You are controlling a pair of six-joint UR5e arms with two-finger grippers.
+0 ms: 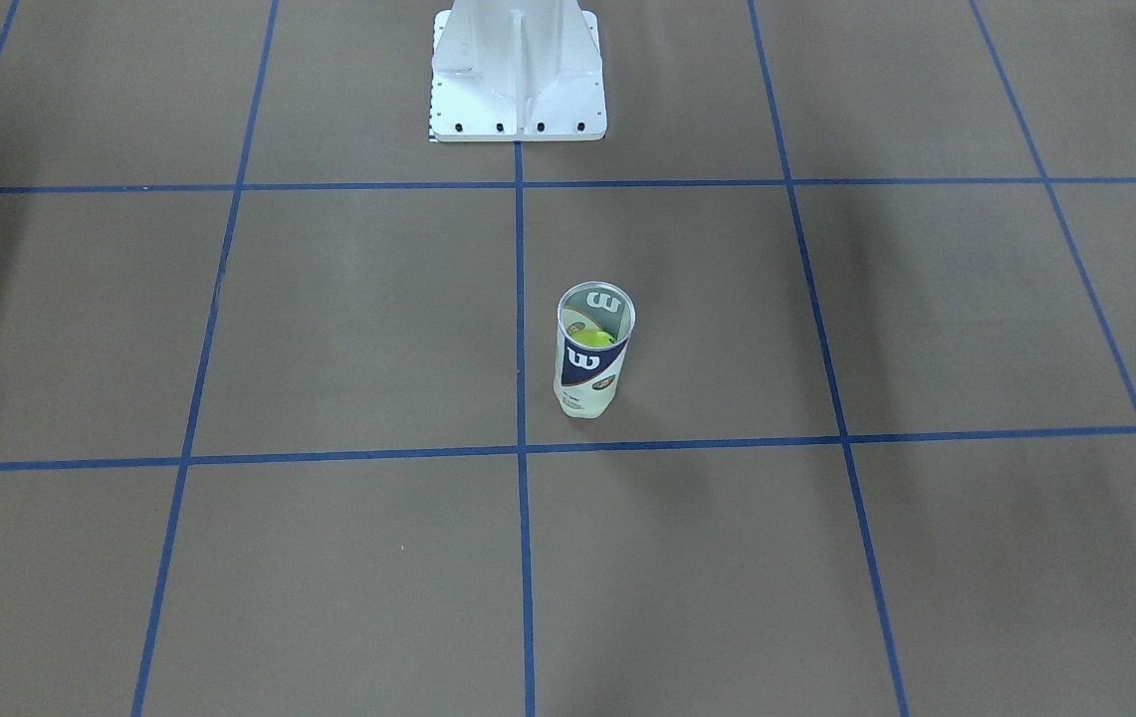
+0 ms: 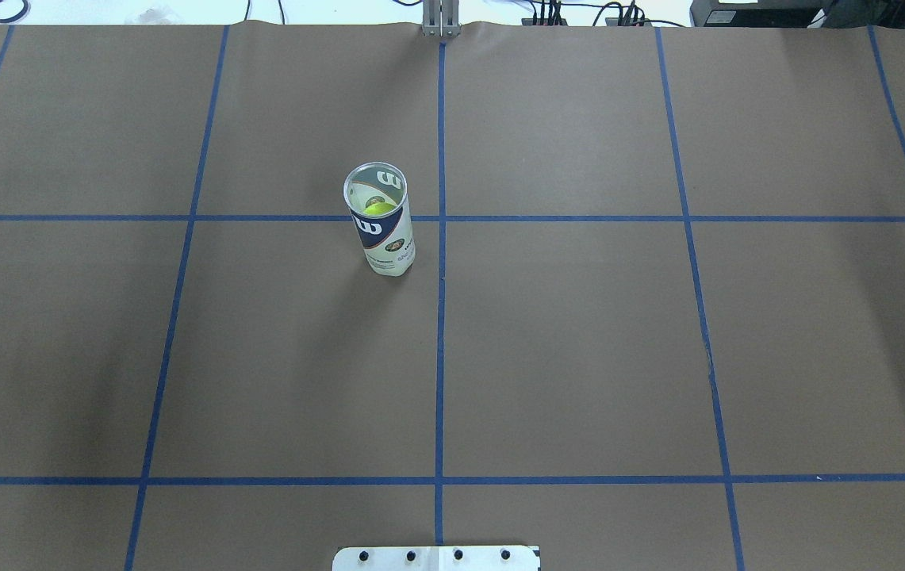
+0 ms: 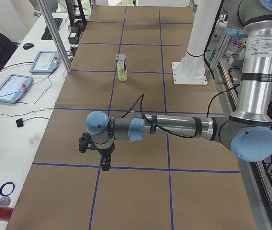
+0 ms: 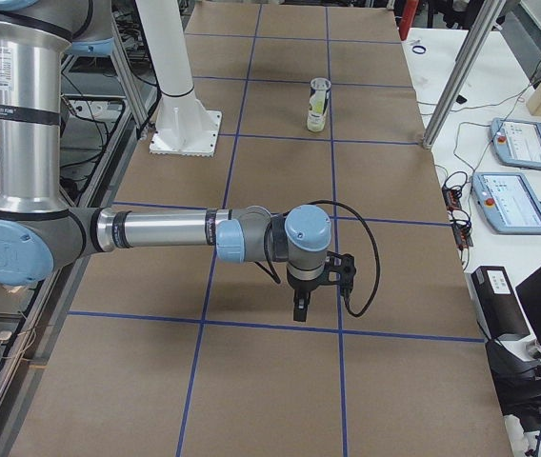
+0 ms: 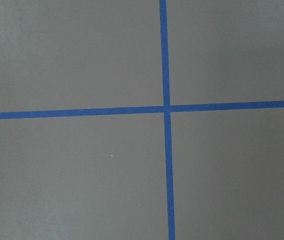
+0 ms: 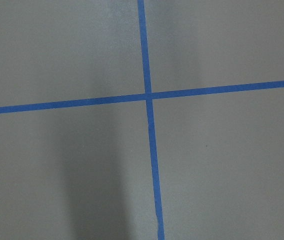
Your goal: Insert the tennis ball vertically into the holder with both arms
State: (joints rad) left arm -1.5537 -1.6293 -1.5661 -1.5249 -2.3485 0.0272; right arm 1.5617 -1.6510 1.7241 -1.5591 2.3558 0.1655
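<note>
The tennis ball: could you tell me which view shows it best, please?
Exterior front-facing: the tennis ball shows yellow-green through the holder mouth. Overhead shows a smaller patch; side views, only a tint; wrist views, none.

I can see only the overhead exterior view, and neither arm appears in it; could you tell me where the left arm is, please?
Observer: The exterior left view shows it stretched low over the table, the left pincer pointing down, far from the holder.
Operator: And the right one?
Observer: It is mirrored in the exterior right view: the right pincer hangs over the table's other end.
Operator: Are they open?
Observer: I cannot tell; the wrist views show only blue tape on bare tabletop.
</note>
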